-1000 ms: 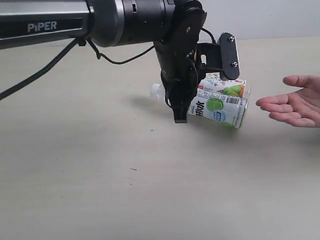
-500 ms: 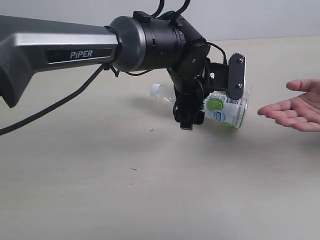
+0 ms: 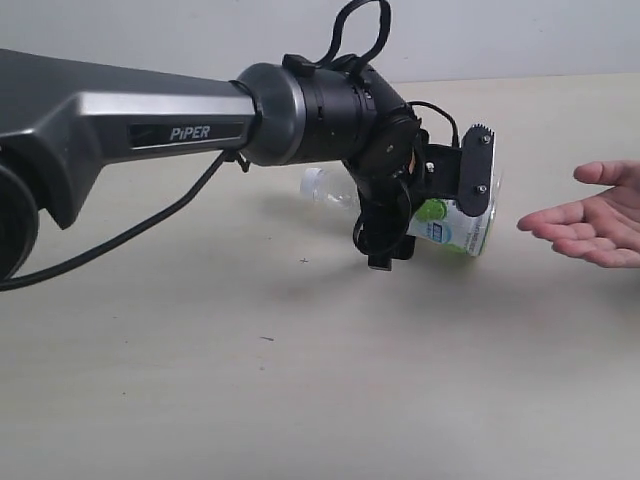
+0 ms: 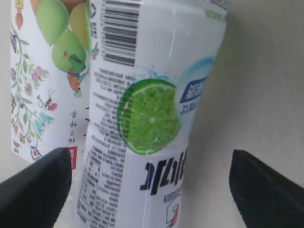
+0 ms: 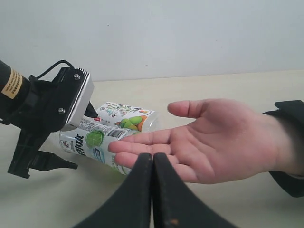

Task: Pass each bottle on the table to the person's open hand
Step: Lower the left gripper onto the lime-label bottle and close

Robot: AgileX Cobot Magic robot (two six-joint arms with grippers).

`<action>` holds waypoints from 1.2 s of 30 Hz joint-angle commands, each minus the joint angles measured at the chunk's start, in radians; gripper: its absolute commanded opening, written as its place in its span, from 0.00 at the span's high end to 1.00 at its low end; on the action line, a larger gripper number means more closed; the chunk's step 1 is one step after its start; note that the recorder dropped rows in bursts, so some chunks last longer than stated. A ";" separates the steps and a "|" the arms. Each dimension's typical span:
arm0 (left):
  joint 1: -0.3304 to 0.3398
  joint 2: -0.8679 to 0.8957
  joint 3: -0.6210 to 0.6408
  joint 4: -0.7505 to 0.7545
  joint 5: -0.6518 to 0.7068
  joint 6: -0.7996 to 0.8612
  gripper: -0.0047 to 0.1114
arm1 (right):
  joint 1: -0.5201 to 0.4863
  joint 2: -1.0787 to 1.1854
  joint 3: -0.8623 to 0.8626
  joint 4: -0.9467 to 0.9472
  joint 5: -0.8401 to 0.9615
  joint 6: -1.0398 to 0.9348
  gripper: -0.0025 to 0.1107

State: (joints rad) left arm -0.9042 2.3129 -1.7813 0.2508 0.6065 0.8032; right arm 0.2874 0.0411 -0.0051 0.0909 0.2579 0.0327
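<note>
Pale beige tabletop [image 3: 300,400] with a few dark specks; plain whitish wall [image 5: 190,33] behind. Left jaws released, spread wide, lime-label bottle [image 4: 152,118] lying between them, patterned bottle [image 4: 42,71] just outside one. Right jaws clenched, empty; open hand [image 5: 209,137] just beyond them.

"PiPER" stands in pale letters on the left arm [image 3: 190,132], toward nine o'clock of the lime-label bottle [image 4: 152,118]. That bottle bears a barcode [image 4: 118,33]; its bold lettering and fine print cannot be read.
</note>
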 commanded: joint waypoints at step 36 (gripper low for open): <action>-0.002 0.020 -0.002 0.032 -0.076 0.001 0.23 | -0.002 -0.006 0.005 0.007 -0.011 -0.004 0.98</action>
State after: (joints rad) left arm -0.9042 2.3370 -1.7813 0.2814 0.5458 0.8032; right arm 0.2874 0.0411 -0.0051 0.0947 0.2579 0.0327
